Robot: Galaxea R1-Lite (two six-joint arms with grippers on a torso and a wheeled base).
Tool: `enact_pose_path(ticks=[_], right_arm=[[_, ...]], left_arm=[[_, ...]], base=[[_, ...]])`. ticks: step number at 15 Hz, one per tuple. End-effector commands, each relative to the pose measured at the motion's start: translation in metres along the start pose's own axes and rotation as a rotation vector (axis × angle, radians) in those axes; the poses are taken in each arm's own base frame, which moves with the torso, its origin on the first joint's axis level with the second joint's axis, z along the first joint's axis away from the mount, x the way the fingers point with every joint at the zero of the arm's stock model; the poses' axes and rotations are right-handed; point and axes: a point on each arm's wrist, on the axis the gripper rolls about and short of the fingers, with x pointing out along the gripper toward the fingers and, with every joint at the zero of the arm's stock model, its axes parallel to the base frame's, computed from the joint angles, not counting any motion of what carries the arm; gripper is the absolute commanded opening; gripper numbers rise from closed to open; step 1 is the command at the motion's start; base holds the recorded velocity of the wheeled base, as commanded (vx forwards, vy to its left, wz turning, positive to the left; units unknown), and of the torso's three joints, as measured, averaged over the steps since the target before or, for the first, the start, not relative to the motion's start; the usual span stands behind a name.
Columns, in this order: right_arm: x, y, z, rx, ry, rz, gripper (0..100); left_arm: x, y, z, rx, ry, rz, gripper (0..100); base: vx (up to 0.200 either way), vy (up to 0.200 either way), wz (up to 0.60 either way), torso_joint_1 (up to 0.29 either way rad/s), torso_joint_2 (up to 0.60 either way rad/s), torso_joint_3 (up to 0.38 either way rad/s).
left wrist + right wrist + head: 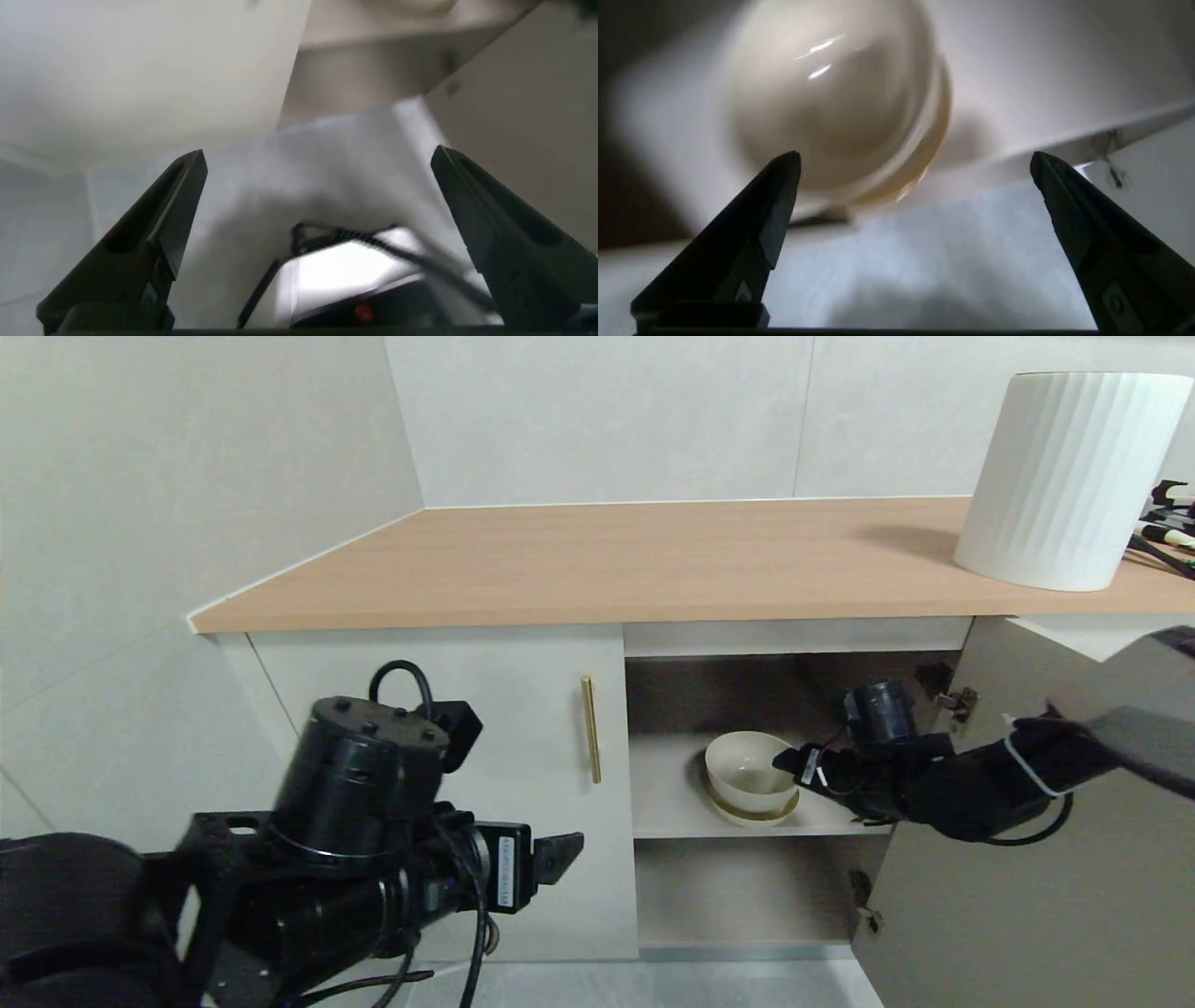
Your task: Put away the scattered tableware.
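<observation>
A cream bowl [747, 770] rests on a shallower cream dish [752, 814] on the middle shelf [667, 803] of the open cabinet. My right gripper [791, 765] reaches into the cabinet, just to the right of the bowl at rim height. In the right wrist view it [915, 168] is open, with the bowl [831, 93] ahead of the fingers and nothing held between them. My left gripper [560, 854] hangs low in front of the closed left cabinet door; in its own view it [318, 159] is open and holds nothing.
The right cabinet door [1027, 896] stands swung open beside my right arm. The closed left door carries a gold handle [591, 728]. On the wooden countertop [607, 560] a white ribbed container [1064, 476] stands at the right, with dark utensils [1167, 527] behind it.
</observation>
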Motion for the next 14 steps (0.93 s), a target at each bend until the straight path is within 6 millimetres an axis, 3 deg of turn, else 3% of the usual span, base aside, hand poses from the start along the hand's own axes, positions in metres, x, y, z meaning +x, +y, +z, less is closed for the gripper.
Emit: enact_pose_path(ticks=[1, 2, 3, 4, 6, 9, 14], right_arm=[[-0.129, -0.004, 0.013, -0.116, -0.002, 0.211, 100], [-0.158, -0.007, 0.011, -0.169, 0.037, 0.254, 100], [-0.168, -0.009, 0.01, -0.181, 0.057, 0.26, 100], [-0.191, -0.016, 0.0, -0.221, 0.135, 0.247, 100], [-0.209, -0.024, -0.014, -0.27, 0.179, 0.25, 100], [-0.214, -0.022, -0.026, -0.306, 0.2, 0.257, 100], [-0.204, -0.018, -0.038, -0.34, 0.25, 0.234, 100]], left_arm=[[-0.064, 0.023, 0.018, -0.069, -0.163, -0.072, 100], [-0.078, 0.03, 0.017, -0.077, -0.171, -0.063, 100], [-0.083, 0.033, 0.016, -0.081, -0.169, -0.057, 100], [-0.088, 0.044, 0.015, -0.101, -0.158, -0.008, 100], [-0.085, 0.053, 0.013, -0.125, -0.147, 0.031, 100], [-0.082, 0.053, 0.012, -0.125, -0.13, 0.016, 100], [-0.062, 0.054, 0.006, -0.12, -0.055, 0.046, 100]], base=[[0.0, 0.0, 0.0, 0.0, 0.0, 0.0], [0.0, 0.0, 0.0, 0.0, 0.0, 0.0], [0.0, 0.0, 0.0, 0.0, 0.0, 0.0], [0.0, 0.0, 0.0, 0.0, 0.0, 0.0], [0.0, 0.0, 0.0, 0.0, 0.0, 0.0], [0.0, 0.0, 0.0, 0.0, 0.0, 0.0], [-0.04, 0.0, 0.0, 0.001, 0.0, 0.0]])
